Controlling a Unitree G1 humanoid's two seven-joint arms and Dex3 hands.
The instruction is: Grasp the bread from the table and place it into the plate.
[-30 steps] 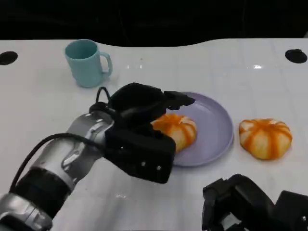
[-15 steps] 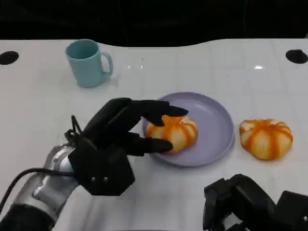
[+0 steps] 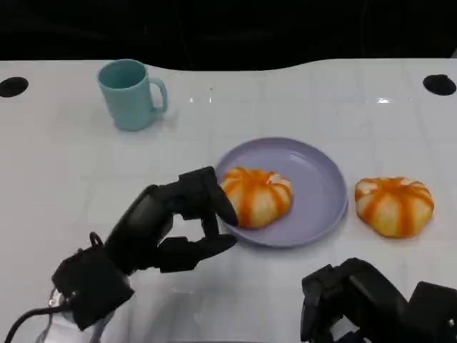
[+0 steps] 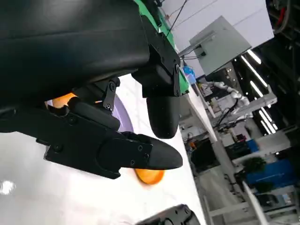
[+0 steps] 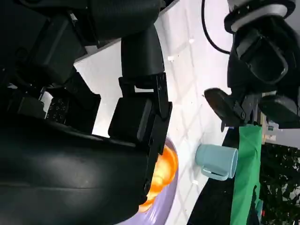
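We observe the left robot hand at 8 o'clock of the lavender plate, its fingers only slightly apart and holding nothing; the upper fingertips lie just beside the bread, and we cannot tell whether they touch it. That bread — an orange-and-white striped bun — rests inside the plate, in its 9 o'clock half, close to the rim. A second bread of the same colouring sits on the white tabletop at 3 o'clock of the plate, just beside its rim and apart from it. The right robot hand sits at 5 o'clock of the plate, near the lower edge of the head view, well apart from both buns; its fingers appear curled inward, and we cannot tell from these views whether it is closed or parted. A light-blue mug stands upright at 10 o'clock of the plate, well apart from it, handle toward 3 o'clock. In the left wrist view — turned on its side — the black fingers stand apart with nothing between them.
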